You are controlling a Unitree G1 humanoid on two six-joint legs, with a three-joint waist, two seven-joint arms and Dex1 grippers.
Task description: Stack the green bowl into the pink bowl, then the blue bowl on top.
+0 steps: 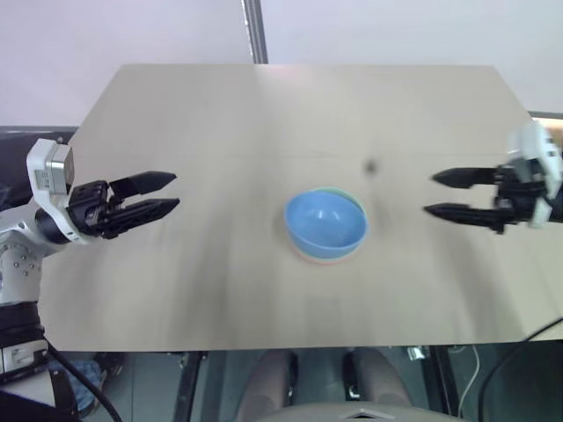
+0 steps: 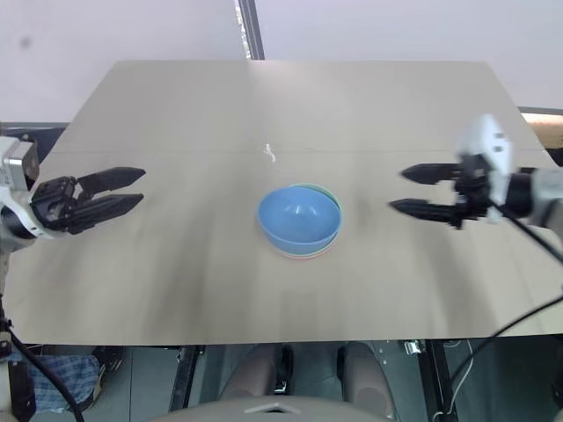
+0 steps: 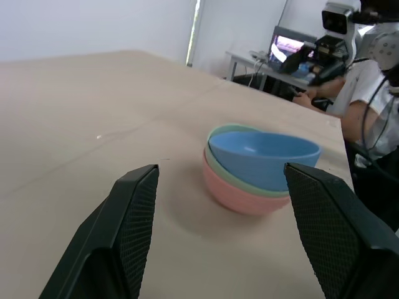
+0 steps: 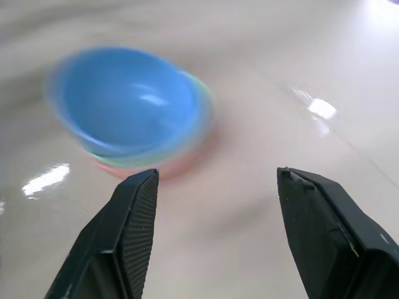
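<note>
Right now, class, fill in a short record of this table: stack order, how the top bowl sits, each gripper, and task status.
stack order: pink bowl at the bottom, green bowl in it, blue bowl on top
top bowl: sits tilted
stack place: middle of the table
left gripper: open, empty, apart from the stack
right gripper: open, empty, apart from the stack
task status: stack looks complete

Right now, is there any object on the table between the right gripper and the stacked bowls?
Nothing visible. Bare table lies between the open right gripper and the stack: blue bowl in green bowl in pink bowl.
</note>
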